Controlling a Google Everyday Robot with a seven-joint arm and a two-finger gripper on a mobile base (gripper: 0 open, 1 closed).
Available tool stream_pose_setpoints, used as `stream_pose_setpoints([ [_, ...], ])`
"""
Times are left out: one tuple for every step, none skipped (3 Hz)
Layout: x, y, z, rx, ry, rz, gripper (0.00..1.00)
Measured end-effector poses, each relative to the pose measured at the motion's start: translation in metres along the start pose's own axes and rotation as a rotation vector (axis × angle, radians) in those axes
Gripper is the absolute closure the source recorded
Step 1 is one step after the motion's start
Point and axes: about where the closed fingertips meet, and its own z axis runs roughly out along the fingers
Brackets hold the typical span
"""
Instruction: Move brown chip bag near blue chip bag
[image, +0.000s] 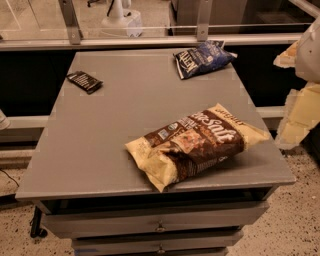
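The brown chip bag (192, 145) lies flat near the front right of the grey table (100, 150); it has a dark brown middle, cream-yellow ends and white "Sea Salt" lettering. The smaller navy-blue chip bag (202, 58) lies at the table's far right edge, well apart from the brown one. My gripper (296, 122) shows as cream-coloured parts at the right edge of the camera view. It is beside the table's right side and to the right of the brown bag, not touching it.
A small flat black packet (85, 81) lies at the table's far left. The table has drawers (160, 227) below its front edge. A metal rail and glass partition (150, 40) run behind the table. The floor (295, 220) is speckled.
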Motion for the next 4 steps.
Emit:
stream_pose_setpoints([
  [0.0,0.0,0.0,0.0,0.0,0.0,0.0],
  [-0.002,0.0,0.001,0.01,-0.019,0.001,0.0],
  [-0.012,0.0,0.022,0.017,-0.075,-0.003,0.0],
  [-0.029,0.0,0.063,0.009,-0.152,-0.036,0.0],
])
